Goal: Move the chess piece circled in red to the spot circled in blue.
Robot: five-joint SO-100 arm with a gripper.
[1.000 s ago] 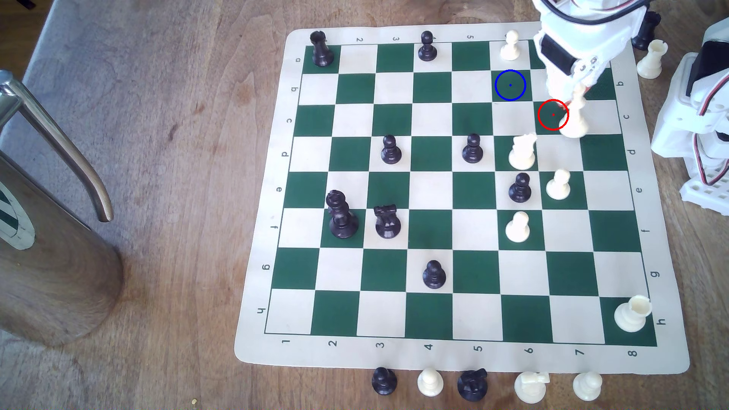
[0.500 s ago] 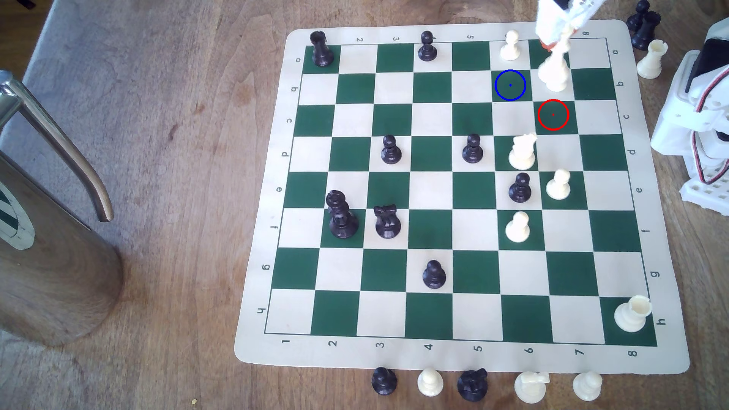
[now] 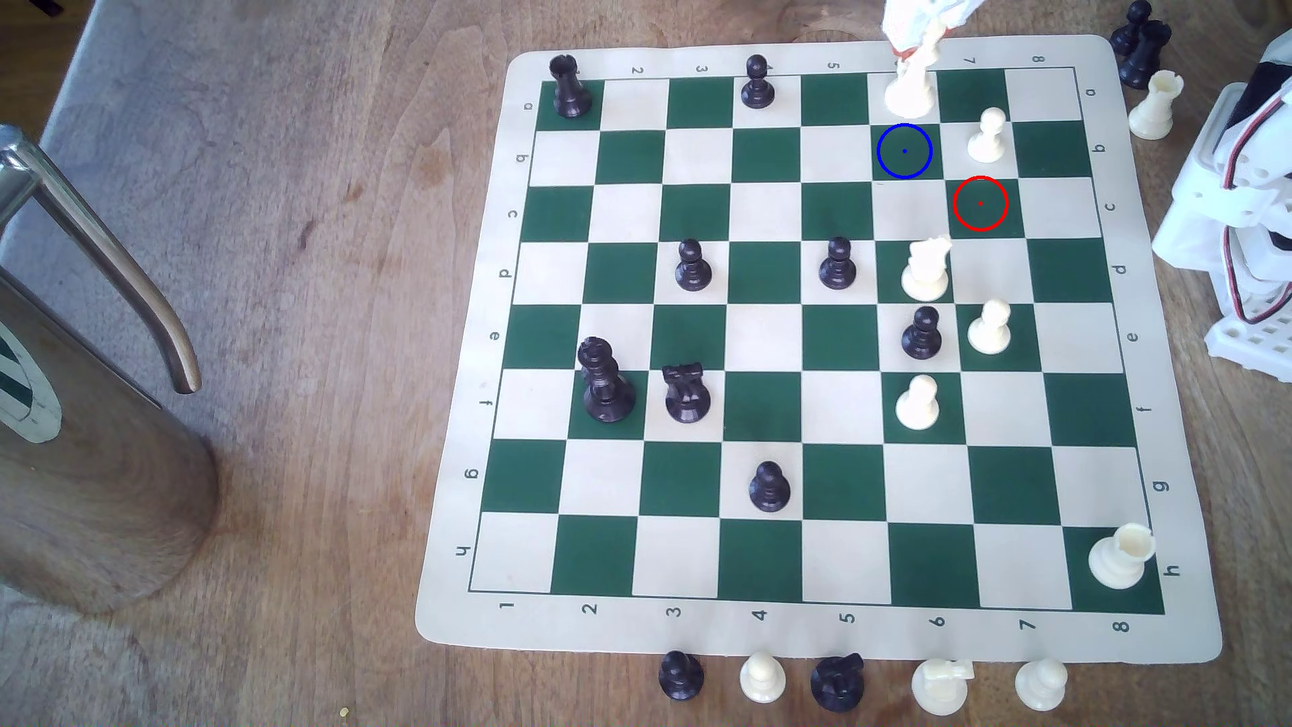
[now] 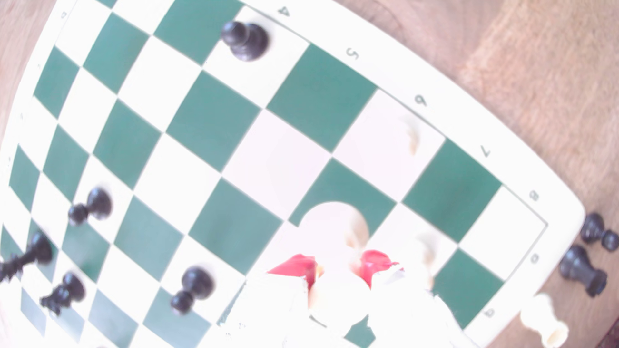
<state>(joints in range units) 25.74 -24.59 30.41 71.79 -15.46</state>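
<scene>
1. A green-and-cream chess mat (image 3: 489,615) lies on a wooden table (image 3: 314,210).
2. The gripper (image 3: 916,35), at the far edge, is clamped on the tall white piece (image 3: 909,91), which hangs between its red-tipped fingers (image 4: 375,264), just beyond the blue-ringed square (image 3: 904,151).

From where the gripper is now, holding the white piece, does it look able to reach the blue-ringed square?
Probably yes. The gripper holds the white piece in the air beside the blue-ringed square, which is bare. The nearest white pawn stands one square toward the exterior view's right, apart from it.
</scene>
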